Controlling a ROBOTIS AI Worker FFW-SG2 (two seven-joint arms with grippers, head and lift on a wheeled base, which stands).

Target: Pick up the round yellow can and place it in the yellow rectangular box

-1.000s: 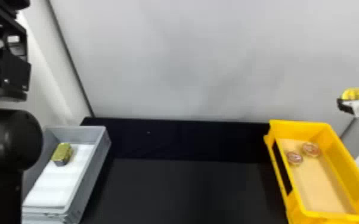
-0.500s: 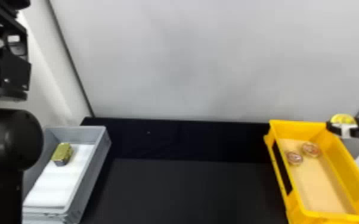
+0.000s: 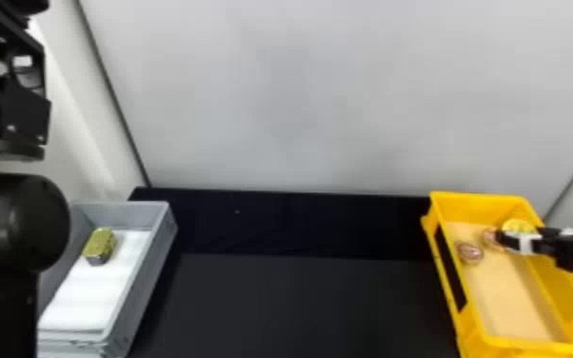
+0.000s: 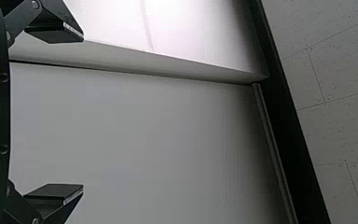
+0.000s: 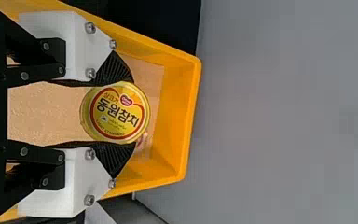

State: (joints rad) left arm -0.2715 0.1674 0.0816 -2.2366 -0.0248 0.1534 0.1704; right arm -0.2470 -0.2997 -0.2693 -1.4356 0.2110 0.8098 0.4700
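At the right of the head view, my right gripper (image 3: pixel 521 240) is over the far end of the yellow rectangular box (image 3: pixel 473 328), with the round yellow can (image 3: pixel 518 225) held in it. In the right wrist view both ribbed pads of the right gripper (image 5: pixel 116 112) press on opposite sides of the yellow can (image 5: pixel 120 113), and the box (image 5: pixel 175 116) lies beyond it. My left arm is parked at the head view's left edge; in the left wrist view the left gripper (image 4: pixel 82 113) stands open with nothing between its fingers.
Two reddish round cans are inside the yellow box near its far end, one (image 3: pixel 469 252) beside the other, which the right gripper partly covers. A grey box (image 3: pixel 145 281) at the left holds a gold rectangular can (image 3: pixel 99 245). A black table (image 3: pixel 300 304) lies between the boxes.
My right gripper has come left and down from beyond the yellow box's right side to over its far end, carrying the yellow can. The left arm has kept still.
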